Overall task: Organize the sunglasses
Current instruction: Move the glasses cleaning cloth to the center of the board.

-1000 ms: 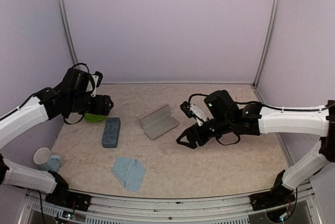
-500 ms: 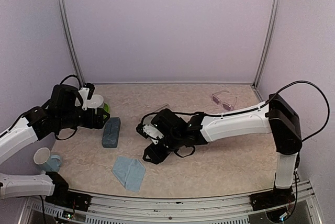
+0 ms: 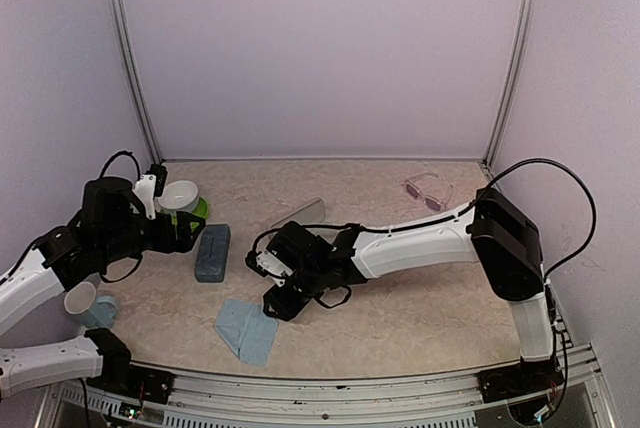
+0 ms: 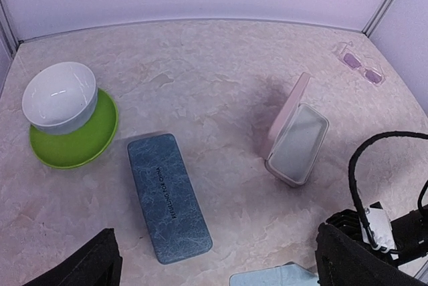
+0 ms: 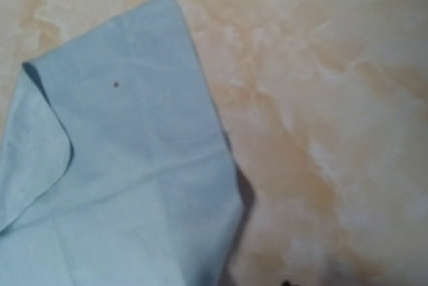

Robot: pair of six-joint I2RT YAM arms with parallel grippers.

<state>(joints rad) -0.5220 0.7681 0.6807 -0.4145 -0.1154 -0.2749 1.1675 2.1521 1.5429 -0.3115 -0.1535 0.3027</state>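
One pair of sunglasses (image 3: 428, 190) with a pale frame and pinkish lenses lies at the back right of the table, also small in the left wrist view (image 4: 361, 65). No gripper is near it. My left gripper (image 3: 194, 231) hovers at the left, wide open and empty (image 4: 214, 274), above the blue-grey case (image 4: 167, 196). My right arm stretches across to the left. Its gripper (image 3: 278, 300) is low over the right edge of the light-blue cloth (image 5: 120, 166). Its fingers stay outside the right wrist view, so its jaw state does not show.
An open pink case (image 4: 294, 139) stands mid-table behind the right arm. A white bowl (image 3: 180, 193) rests on a green plate (image 3: 199, 209) at the back left. The blue-grey case (image 3: 212, 251) lies beside them. A cup (image 3: 80, 298) stands near the left edge.
My right arm swept from the table's middle leftward and down to the cloth. My left arm drew back toward the left and its gripper opened wider.
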